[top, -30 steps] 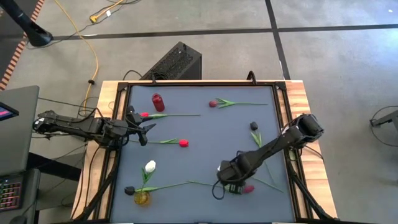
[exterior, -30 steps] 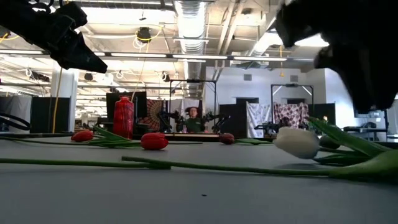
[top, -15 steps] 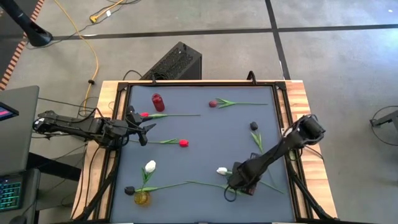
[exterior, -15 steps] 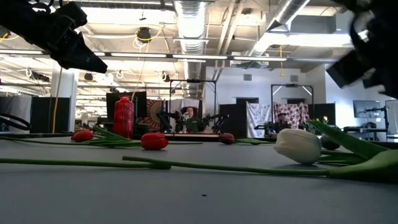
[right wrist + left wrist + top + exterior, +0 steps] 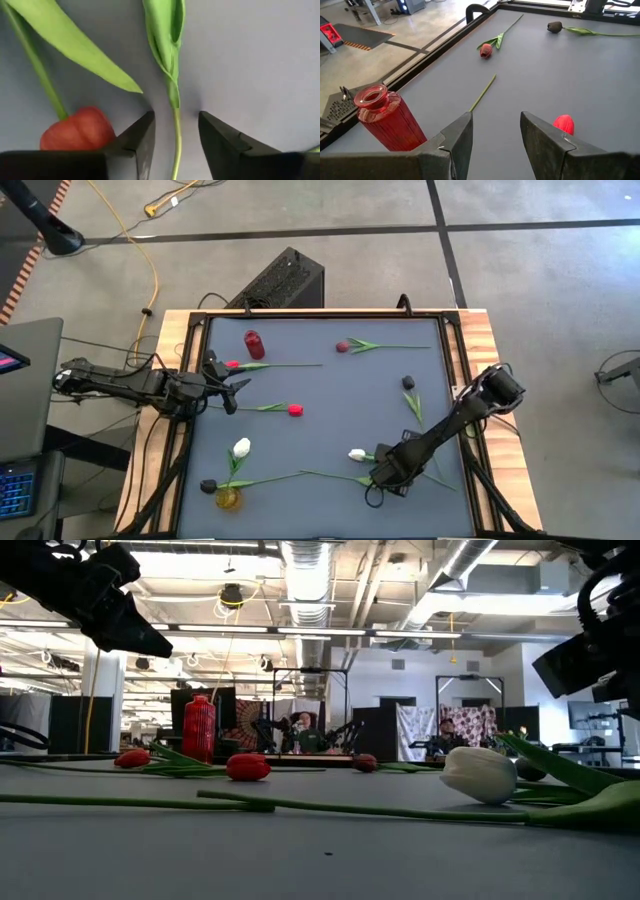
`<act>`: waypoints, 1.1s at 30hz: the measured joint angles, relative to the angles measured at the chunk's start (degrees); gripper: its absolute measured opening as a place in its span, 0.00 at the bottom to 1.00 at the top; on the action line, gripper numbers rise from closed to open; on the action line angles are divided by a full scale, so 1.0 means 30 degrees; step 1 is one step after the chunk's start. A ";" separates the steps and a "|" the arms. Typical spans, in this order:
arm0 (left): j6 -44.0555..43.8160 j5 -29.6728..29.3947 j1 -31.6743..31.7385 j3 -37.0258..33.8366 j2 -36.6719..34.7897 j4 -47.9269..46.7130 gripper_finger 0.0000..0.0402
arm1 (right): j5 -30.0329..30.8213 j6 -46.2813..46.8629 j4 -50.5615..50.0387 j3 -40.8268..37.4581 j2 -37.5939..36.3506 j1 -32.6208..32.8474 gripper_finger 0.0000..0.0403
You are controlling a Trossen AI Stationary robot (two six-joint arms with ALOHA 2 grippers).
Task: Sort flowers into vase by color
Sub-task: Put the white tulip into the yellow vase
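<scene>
Near the front edge of the grey table (image 5: 330, 440), the right gripper (image 5: 388, 478) is down at the surface with its two dark fingers (image 5: 135, 137) spread apart, and a thin green stem (image 5: 176, 135) runs up through the gap between them without visibly touching either one. That stem leads into a folded green leaf (image 5: 167, 45); it is the stem of the white tulip (image 5: 357, 454), whose head lies on the mat just beside the gripper. A red tulip head (image 5: 77, 129) lies just beside one finger, outside the gap, so nothing is pinched. Over at the table's left side, the left gripper (image 5: 226, 392) hangs above the mat with its fingers parted and empty, between a red tulip (image 5: 232, 365) and another red tulip (image 5: 295, 410), near the red vase (image 5: 254, 344). Another white tulip (image 5: 241, 448) stands in the yellow vase (image 5: 229, 499).
</scene>
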 joint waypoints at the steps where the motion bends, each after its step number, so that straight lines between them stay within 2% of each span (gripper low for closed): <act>1: 0.0000 0.0001 -0.0004 0.0000 -0.0004 0.0000 0.39 | -0.0083 -0.0037 0.0314 -0.0125 -0.0022 -0.0024 0.40; 7: -0.0378 0.0521 -0.0004 0.0000 0.0000 -0.0002 0.39 | -0.0396 -0.0679 0.0529 -0.0439 -0.0136 -0.0128 0.22; 11: -0.0823 0.1064 -0.0007 0.0000 -0.0001 -0.0007 0.39 | 0.0120 -0.0617 0.0009 -0.0545 -0.0727 -0.0212 0.10; 14: -0.0715 0.0977 -0.0007 0.0000 0.0000 0.0090 0.39 | 0.0898 -0.0069 -0.0217 -0.0573 -0.1720 -0.0312 0.04; 21: 0.1718 0.0931 -0.0007 0.0000 -0.0007 0.3368 0.39 | 0.4211 0.2281 0.0077 -0.0542 -0.4610 -0.0364 0.08; 26: 0.3768 0.0890 -0.0007 0.0000 -0.0029 0.5859 0.39 | 0.7178 0.3916 0.1717 -0.0531 -0.6457 -0.0536 0.08; 30: 0.3711 0.0860 -0.0007 0.0000 0.0004 0.6799 0.39 | 1.0052 0.3490 0.3160 -0.0516 -0.7495 -0.0544 0.06; 33: 0.2548 0.0973 -0.0009 -0.0028 0.0155 0.6682 0.39 | 1.2617 0.1589 0.3858 -0.0516 -0.8048 -0.0702 0.06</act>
